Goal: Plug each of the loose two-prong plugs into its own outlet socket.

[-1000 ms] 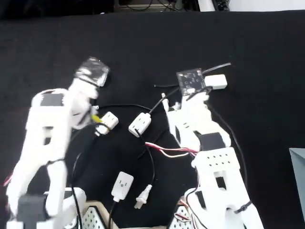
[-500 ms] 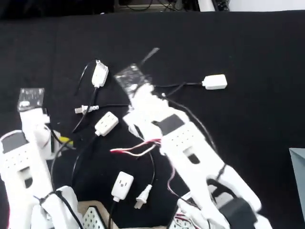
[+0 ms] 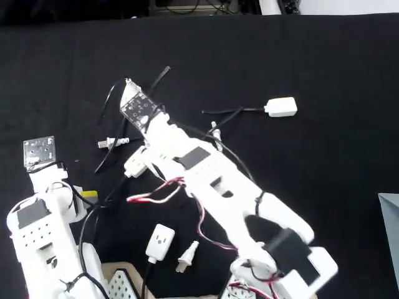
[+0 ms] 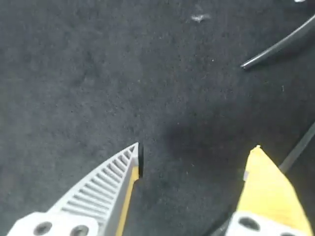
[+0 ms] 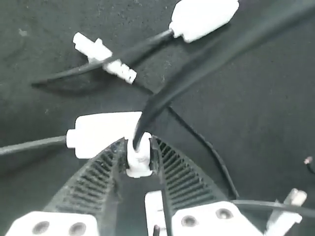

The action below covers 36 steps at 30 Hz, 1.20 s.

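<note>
We saw the right gripper [image 5: 138, 141] with its jaws pressed on a white two-prong plug [image 5: 139, 162]. The plug was just beside a white outlet socket [image 5: 98, 133] on the black cloth [image 3: 324, 62]. The left gripper [image 4: 192, 162] hung above the cloth at the table's left side, with its jaws wide apart and nothing between them.

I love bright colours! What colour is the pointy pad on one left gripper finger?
That pointy finger pad is yellow; the left wrist view shows it best.

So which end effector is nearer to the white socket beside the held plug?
Right. The right end effector holds a plug beside that socket; the left end effector hangs open over bare cloth, far off.
</note>
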Each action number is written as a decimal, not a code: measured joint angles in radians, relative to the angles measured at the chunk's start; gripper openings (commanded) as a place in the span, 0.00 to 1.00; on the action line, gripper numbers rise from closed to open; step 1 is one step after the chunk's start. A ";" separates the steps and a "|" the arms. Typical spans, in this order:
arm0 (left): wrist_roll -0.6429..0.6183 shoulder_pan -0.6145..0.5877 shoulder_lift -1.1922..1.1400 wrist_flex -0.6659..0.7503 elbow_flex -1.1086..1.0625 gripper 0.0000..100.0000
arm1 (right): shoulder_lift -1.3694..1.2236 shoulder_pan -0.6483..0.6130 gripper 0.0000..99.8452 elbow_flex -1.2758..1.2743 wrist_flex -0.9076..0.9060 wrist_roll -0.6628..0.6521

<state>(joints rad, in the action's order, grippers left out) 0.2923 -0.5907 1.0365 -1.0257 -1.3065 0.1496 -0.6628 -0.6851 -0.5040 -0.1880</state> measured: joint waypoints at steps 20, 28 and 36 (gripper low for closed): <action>0.000 0.000 0.008 0.000 -0.002 0.34 | -0.146 -0.034 0.01 0.103 0.011 0.000; 0.000 0.000 0.008 0.000 -0.002 0.34 | -0.149 -0.035 0.01 0.084 0.094 0.000; 0.000 0.000 0.008 0.000 -0.002 0.34 | -0.149 -0.035 0.01 0.032 0.161 -0.034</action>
<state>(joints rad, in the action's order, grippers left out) 0.2923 -0.5907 1.0441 -1.0257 -1.3080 0.0008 -0.6981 -0.6529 -0.3429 -0.2217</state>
